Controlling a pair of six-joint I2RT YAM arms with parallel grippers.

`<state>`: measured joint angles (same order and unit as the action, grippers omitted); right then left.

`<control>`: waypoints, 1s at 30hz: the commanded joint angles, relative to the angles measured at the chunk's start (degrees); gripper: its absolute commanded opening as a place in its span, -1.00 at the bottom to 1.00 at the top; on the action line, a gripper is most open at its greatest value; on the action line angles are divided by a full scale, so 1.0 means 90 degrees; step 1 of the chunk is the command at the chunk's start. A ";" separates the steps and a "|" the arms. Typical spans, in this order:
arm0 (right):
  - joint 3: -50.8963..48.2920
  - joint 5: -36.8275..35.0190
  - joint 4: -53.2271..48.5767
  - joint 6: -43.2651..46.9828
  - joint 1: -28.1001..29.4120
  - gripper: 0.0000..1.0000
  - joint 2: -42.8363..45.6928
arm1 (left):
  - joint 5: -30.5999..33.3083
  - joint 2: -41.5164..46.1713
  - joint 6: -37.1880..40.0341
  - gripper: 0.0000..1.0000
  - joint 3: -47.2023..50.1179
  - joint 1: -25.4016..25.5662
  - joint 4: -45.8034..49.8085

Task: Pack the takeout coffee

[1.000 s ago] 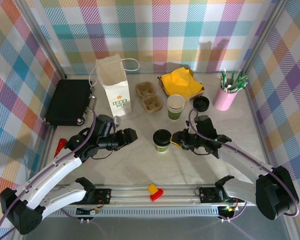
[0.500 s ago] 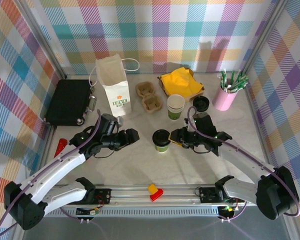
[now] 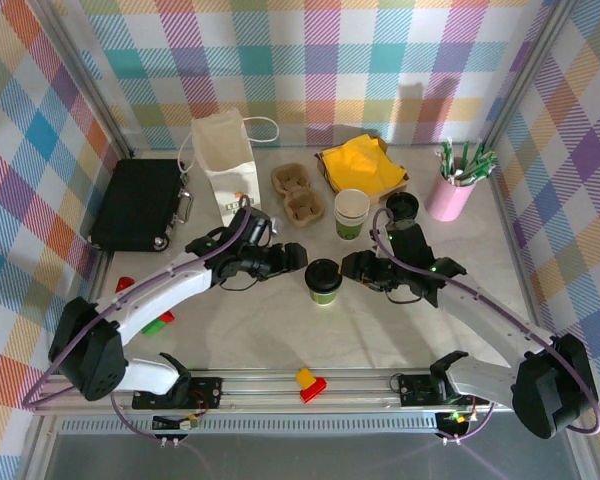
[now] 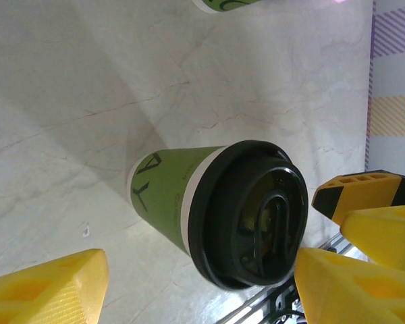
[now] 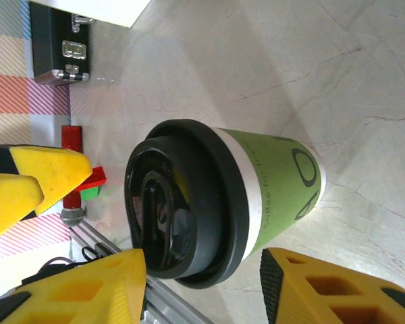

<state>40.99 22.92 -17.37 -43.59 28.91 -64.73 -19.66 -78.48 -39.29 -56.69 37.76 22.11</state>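
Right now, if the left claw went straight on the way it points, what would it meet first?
Most likely the takeout coffee, standing right ahead of the left claw; depth is hard to judge.

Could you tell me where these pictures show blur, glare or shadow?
Left wrist: the takeout coffee is sharp, the left gripper's fingers look soft at the bottom edge, and a soft shadow band crosses the table. Right wrist: faint sheen on the black lid. Top external: even light, faint shadows on the back wall.

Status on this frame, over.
Both open: left gripper, right gripper. Between them, green paper cup with black plastic lid, upright, ungripped. Nothing blocking.
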 commanded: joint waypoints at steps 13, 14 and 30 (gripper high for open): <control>0.0205 -0.0095 0.0340 0.0332 0.0029 0.02 -0.0463 | -0.0208 -0.0772 0.0418 0.35 -0.0386 0.0297 -0.0306; 0.0211 -0.0091 0.0347 0.0332 0.0030 0.02 -0.0491 | -0.0214 -0.0772 0.0418 0.34 -0.0381 0.0296 -0.0303; 0.0165 -0.0115 0.0365 0.0395 0.0029 0.02 -0.0757 | -0.0140 -0.1035 0.0430 0.27 -0.0248 0.0363 -0.0318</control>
<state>41.50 22.09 -15.03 -41.08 28.91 -70.98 -20.53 -86.96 -36.38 -58.81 40.38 19.35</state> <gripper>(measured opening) 0.509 0.635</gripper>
